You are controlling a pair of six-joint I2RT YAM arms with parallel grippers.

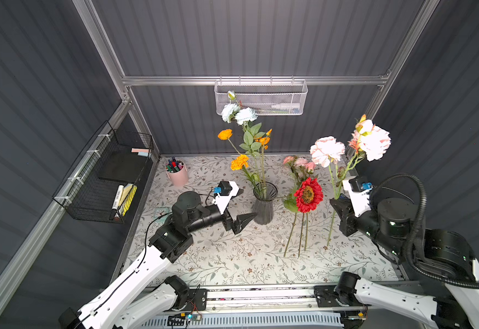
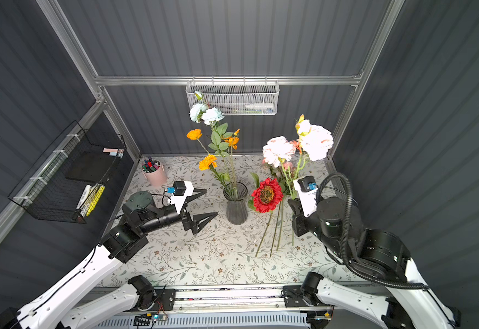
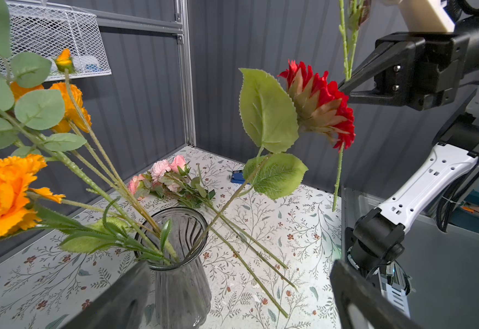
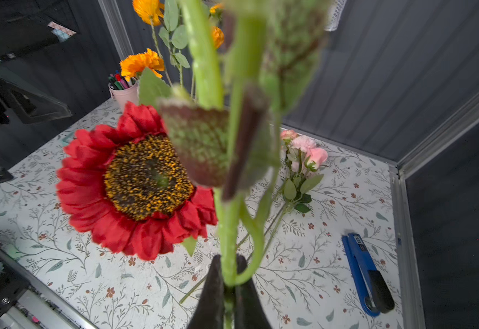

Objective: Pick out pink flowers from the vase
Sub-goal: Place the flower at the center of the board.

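- The right gripper is clenching the green stems of the large pink flowers. It is holding them upright, fully out of the vase and well to its right.
- Their blooms are standing high near the back right corner post, close to the right wall. The stem ends are reaching down toward the table near its right edge.
- The left gripper is gaping wide with nothing in it, hovering just left of the vase. Its lower finger is sitting near the glass with a gap showing.
- Open patterned surface is stretching across the front of the table, between the two arms.
- A pink cup of pens is occupying the back left corner, and a blue tool is lying along the right edge.
- The red sunflower is leaning out of the vase, between the vase and the held stems.
- The small pink flowers are lying flat on the table, behind and to the right of the vase.
- The large blooms are showing pale pink to peach and ruffled, with a bud on top. The small ones are looking deeper pink among green leaves.
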